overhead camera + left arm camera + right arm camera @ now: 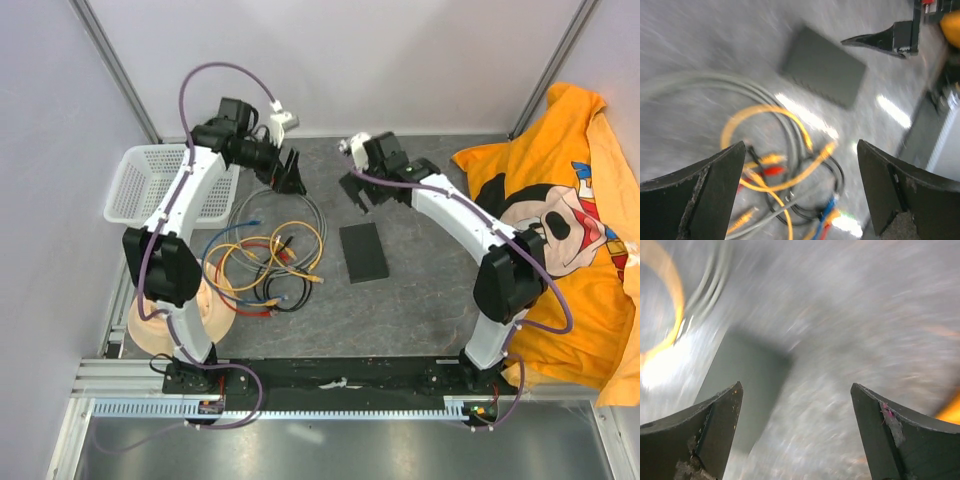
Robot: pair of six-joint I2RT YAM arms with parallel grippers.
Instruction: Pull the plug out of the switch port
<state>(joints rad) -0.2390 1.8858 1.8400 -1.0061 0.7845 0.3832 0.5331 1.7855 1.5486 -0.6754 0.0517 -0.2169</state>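
Grey tabletop [420, 300]: switch [363, 252] lies flat mid-table, just beside cable tangle [265, 255], no plug visible in it. Left gripper [290, 172] and right gripper [360, 192] both wide, empty. Risk: I snag loose cables on any descent.

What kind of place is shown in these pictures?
Probably a robot test booth in a lab. Plain white panels wall in a grey table, the left arm and right arm are bolted to a base plate at its near edge, and practice items lie about: tangled cables, a black switch, a basket.
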